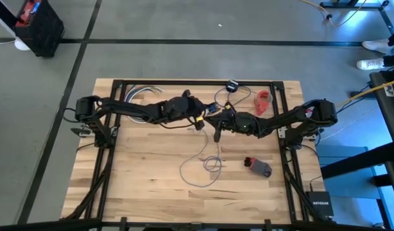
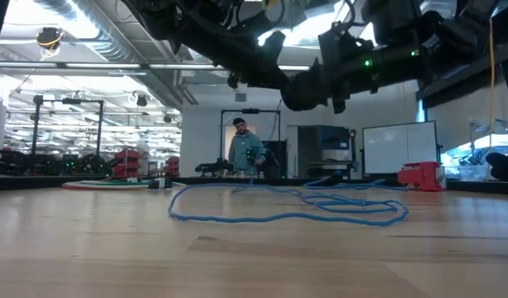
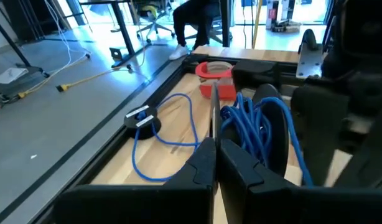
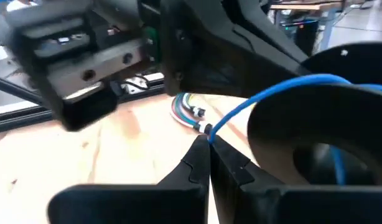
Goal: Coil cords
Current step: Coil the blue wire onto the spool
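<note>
The thin blue cord lies in loose loops (image 1: 206,165) on the wooden table near its middle, and they show as long flat loops (image 2: 295,207) in the low view. Its small black disc end (image 1: 232,85) (image 3: 141,118) rests at the far edge. Several turns of the cord (image 3: 250,124) are wound on a black spool in front of my left gripper. My left gripper (image 1: 201,123) (image 3: 214,146) and my right gripper (image 1: 217,131) (image 4: 208,140) meet above the table's middle, both shut. My left gripper is shut with the thin rim of the spool's disc between its fingertips. The fingers come nearly level from the table's left. The rim is pinched at the very tips. My right gripper pinches a single strand of the blue cord (image 4: 211,132) between its two fingertips, coming nearly level from the table's right. From the pinch the strand (image 4: 265,93) rises in an arc over a dark round part beside the fingers, clear of the table.
A red object (image 1: 264,101) (image 3: 214,78) sits at the far right. A red-and-grey object (image 1: 258,167) lies right of the cord loops. A bundle of coloured cables (image 1: 142,93) (image 4: 188,107) lies at the far left. A person (image 2: 246,153) stands in the room behind.
</note>
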Robot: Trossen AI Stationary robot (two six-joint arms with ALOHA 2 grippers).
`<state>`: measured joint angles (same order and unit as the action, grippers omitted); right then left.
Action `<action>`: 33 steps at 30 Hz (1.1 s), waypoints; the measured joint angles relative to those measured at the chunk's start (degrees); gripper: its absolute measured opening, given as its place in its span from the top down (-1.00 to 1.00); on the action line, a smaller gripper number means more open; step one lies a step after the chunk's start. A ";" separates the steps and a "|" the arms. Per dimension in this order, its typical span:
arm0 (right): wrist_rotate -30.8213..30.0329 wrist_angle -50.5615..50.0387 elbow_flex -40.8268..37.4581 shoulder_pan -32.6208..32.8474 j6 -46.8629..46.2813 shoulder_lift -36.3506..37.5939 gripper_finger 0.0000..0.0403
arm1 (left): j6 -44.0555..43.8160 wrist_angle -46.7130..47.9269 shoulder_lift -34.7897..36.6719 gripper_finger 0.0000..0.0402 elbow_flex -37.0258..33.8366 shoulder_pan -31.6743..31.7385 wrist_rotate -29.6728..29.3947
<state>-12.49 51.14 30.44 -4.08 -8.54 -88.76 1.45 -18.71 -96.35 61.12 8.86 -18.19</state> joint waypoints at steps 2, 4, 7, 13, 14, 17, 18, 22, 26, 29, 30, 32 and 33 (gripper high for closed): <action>-1.16 -1.01 0.00 -0.03 0.73 -0.55 0.97 | 0.04 -0.06 0.14 1.00 -0.02 -0.36 -0.01; -3.04 -1.12 0.00 -0.07 1.54 -1.22 0.97 | 0.09 0.56 1.00 1.00 -0.07 -0.85 -0.24; -4.19 -0.77 0.07 -0.04 2.41 -2.08 0.97 | 0.23 0.35 2.07 1.00 -0.09 -1.87 -0.28; -2.51 3.82 -0.02 0.97 2.73 -2.20 0.97 | 0.91 -0.18 2.92 1.00 -0.06 -2.77 -0.18; -2.22 5.30 -0.02 1.46 2.72 -2.20 0.97 | 0.85 -0.46 2.91 1.00 0.02 -2.55 0.04; -2.18 6.80 0.75 2.73 3.01 -2.20 0.97 | 0.47 -0.72 2.62 1.00 0.12 -2.10 0.23; -2.20 6.74 1.22 2.79 3.24 -2.20 0.97 | 0.42 -0.72 2.49 1.00 0.09 -2.07 0.24; -3.69 2.83 2.61 2.29 4.46 -3.33 0.97 | 0.44 -1.44 2.31 1.00 0.07 -2.70 0.19; -6.29 1.45 2.74 2.21 5.93 -4.25 0.96 | 0.44 -2.06 2.31 1.00 0.07 -3.04 0.55; -9.15 -2.24 2.80 2.23 7.91 -4.22 0.96 | 0.52 -1.32 2.36 1.00 0.04 -3.17 0.61; -10.30 -3.69 2.80 2.23 8.84 -4.03 0.96 | 0.52 -0.72 2.49 1.00 -0.01 -3.16 0.65; -12.93 -6.89 2.80 2.38 10.44 -3.55 0.96 | 0.50 1.25 3.18 1.00 -0.02 -3.19 0.76; -14.13 -7.91 2.80 2.71 11.02 -3.40 0.96 | 0.55 2.70 3.75 1.00 -0.03 -3.19 0.92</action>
<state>-26.62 43.23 33.23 -1.37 2.48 -92.16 2.00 -16.01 -92.60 61.09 5.67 -17.27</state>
